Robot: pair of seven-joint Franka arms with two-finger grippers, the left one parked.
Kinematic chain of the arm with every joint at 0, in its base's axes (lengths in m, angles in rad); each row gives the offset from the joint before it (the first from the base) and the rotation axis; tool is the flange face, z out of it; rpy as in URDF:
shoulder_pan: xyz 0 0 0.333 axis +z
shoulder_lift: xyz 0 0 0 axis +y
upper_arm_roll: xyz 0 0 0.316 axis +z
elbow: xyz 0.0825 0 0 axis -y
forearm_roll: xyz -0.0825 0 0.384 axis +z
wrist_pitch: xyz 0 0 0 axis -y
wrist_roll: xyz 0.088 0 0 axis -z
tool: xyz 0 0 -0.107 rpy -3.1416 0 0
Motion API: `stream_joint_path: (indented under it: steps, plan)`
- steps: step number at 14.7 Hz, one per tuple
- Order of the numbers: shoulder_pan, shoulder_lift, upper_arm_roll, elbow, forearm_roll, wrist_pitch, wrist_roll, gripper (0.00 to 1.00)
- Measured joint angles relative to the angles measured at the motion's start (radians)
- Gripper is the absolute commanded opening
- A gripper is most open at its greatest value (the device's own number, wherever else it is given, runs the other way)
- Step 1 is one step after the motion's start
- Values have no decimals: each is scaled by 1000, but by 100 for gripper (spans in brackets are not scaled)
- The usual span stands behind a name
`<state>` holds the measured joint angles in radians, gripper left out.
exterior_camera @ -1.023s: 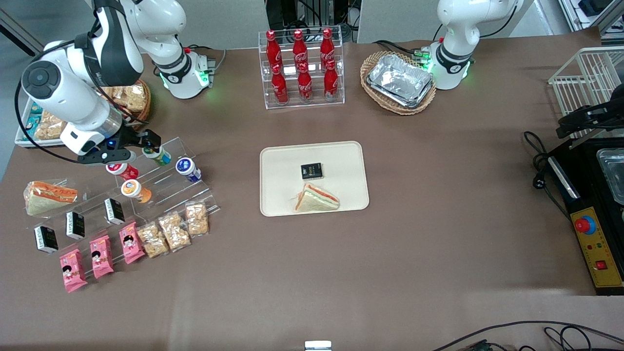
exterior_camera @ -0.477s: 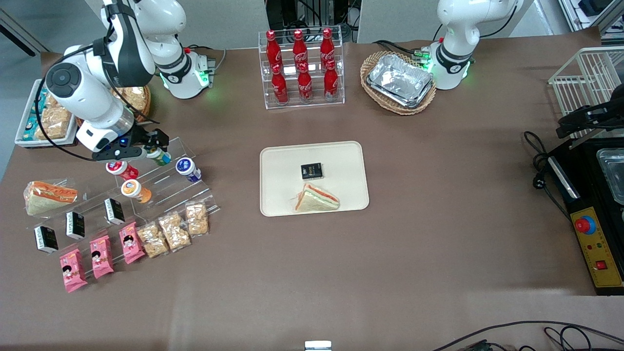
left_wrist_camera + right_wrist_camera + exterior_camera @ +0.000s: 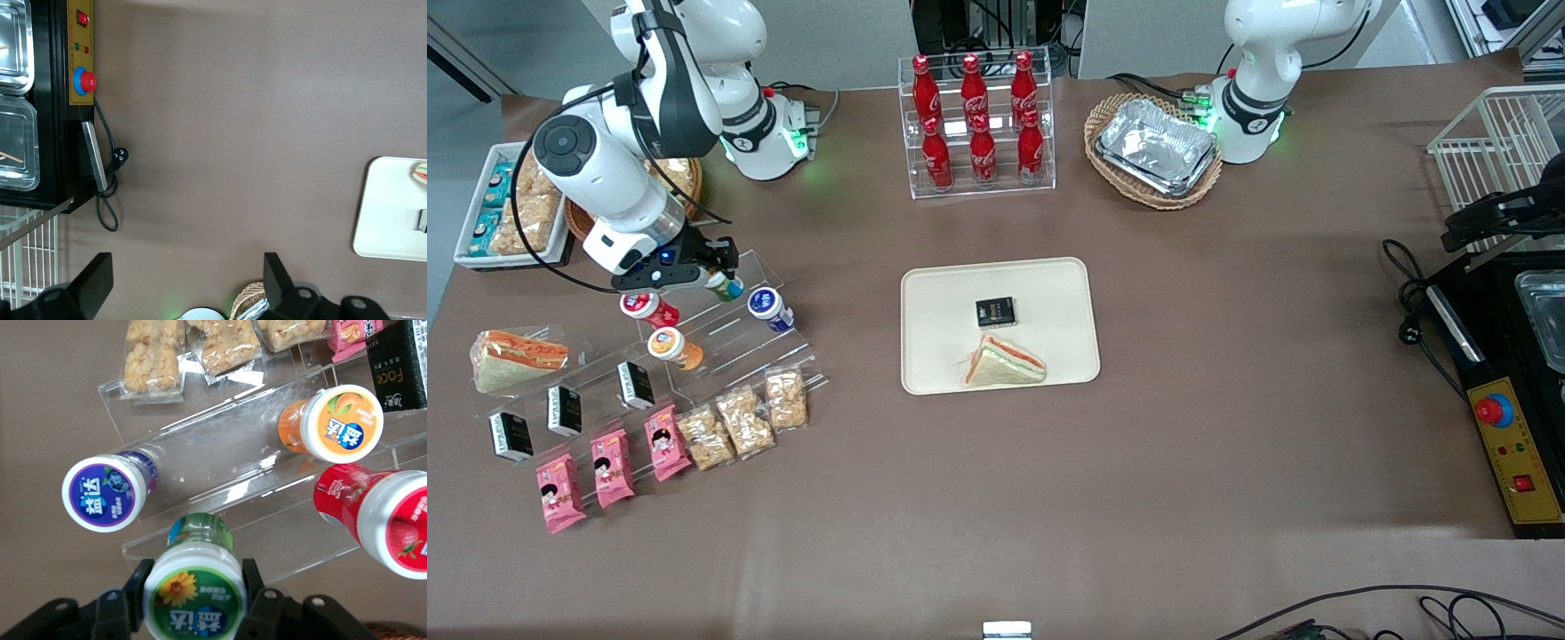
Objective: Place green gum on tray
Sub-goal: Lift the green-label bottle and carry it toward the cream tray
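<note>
**Green gum pinched at the display steps**

Brown covering spread over the bench (image 3: 1183,444) in the front view. The tray (image 3: 1049,284) lay at the middle, carrying a small black box (image 3: 995,311) and, at the box's 6 o'clock, a wrapped sandwich (image 3: 1005,363). Toward the working arm's end stood clear acrylic steps (image 3: 756,267). The hand (image 3: 713,277) sat at their topmost step, pinching the green gum (image 3: 725,285), well apart from the tray. A red-lidded canister (image 3: 645,308) and an orange canister (image 3: 671,345) lay nearer the camera than the hand, and a blue-lidded canister (image 3: 767,307) lay beside the gum. Cola bottles (image 3: 974,124) stood in a rack at the tray's 12 o'clock.

From the left wrist, part of the tray (image 3: 390,213), a control box (image 3: 79,53), a wire rack and part of a wicker basket appeared.

From the right wrist, the hand (image 3: 193,590) had its fingers (image 3: 137,597) pressed against the green gum (image 3: 193,593) just below the lid. The blue-lidded canister (image 3: 105,493) lay at the gum's 10 o'clock, the orange canister (image 3: 340,423) at 2 o'clock, and the red-lidded canister (image 3: 387,520) at 3 o'clock.
</note>
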<state>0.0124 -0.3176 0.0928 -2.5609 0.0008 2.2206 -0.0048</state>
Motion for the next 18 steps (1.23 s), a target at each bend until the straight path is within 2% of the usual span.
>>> stream_joint_path:
  steps: [4, 7, 12, 15, 18]
  plan:
    - [2, -7, -2, 10, 0, -9, -9, 39]
    - [2, -19, -6, 93, 0, -115, -24, 39]
    - [2, 0, -6, 347, 4, -366, -28, 39]
    - [1, 72, -11, 557, 10, -537, -29, 39]
    - [0, 151, -14, 721, 31, -643, -29, 39]
